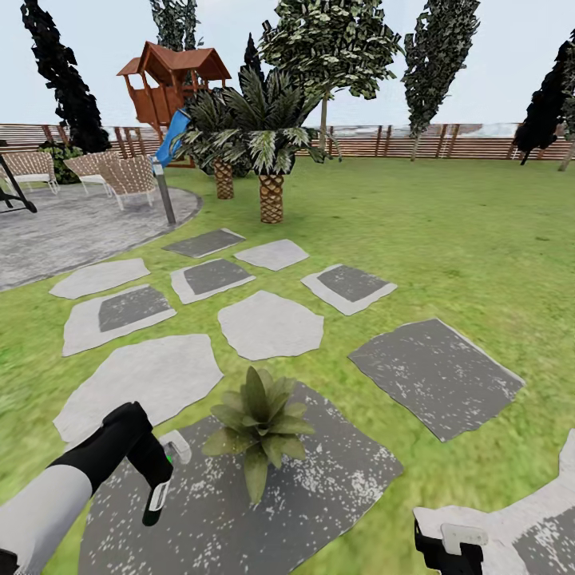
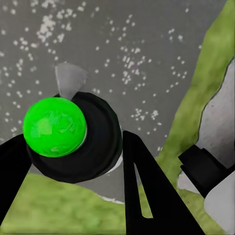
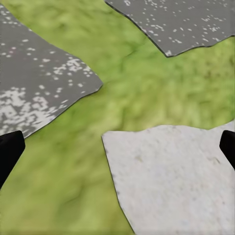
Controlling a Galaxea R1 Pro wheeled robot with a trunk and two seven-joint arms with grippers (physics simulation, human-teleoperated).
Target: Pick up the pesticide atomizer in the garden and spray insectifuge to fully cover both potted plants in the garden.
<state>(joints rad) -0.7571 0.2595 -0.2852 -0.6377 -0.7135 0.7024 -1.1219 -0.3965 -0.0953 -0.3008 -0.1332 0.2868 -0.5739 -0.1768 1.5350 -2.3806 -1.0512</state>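
Here the left gripper (image 1: 162,479) hangs low over a big dark speckled stepping stone (image 1: 319,487) in the garden lawn (image 1: 447,239), its black fingers closed around the pesticide atomizer (image 1: 169,455), a small bottle whose pale nozzle pokes out toward the potted plant (image 1: 259,419). In the left wrist view the atomizer (image 2: 73,137) sits between the two black fingers (image 2: 147,196), seen end-on as a dark round body with a bright green cap facing the camera and a grey nozzle tip above it, over the same speckled stone (image 2: 122,49). The potted plant, a rosette of pointed green leaves, stands on that stone just beside the atomizer, on its right in the head view; its pot is hidden under the leaves. The right gripper (image 1: 447,551) shows at the bottom edge of the head view, near a pale stone (image 1: 551,495). In the right wrist view its dark fingertips (image 3: 10,152) sit wide apart at the two edges of the picture with nothing between them, above grass and a light stone (image 3: 171,181). Farther off lie more stepping stones, a paved patio (image 1: 72,228) with chairs, a grey post (image 1: 165,196), palms (image 1: 267,152), a wooden playhouse (image 1: 172,80) and a slatted fence (image 1: 447,140).
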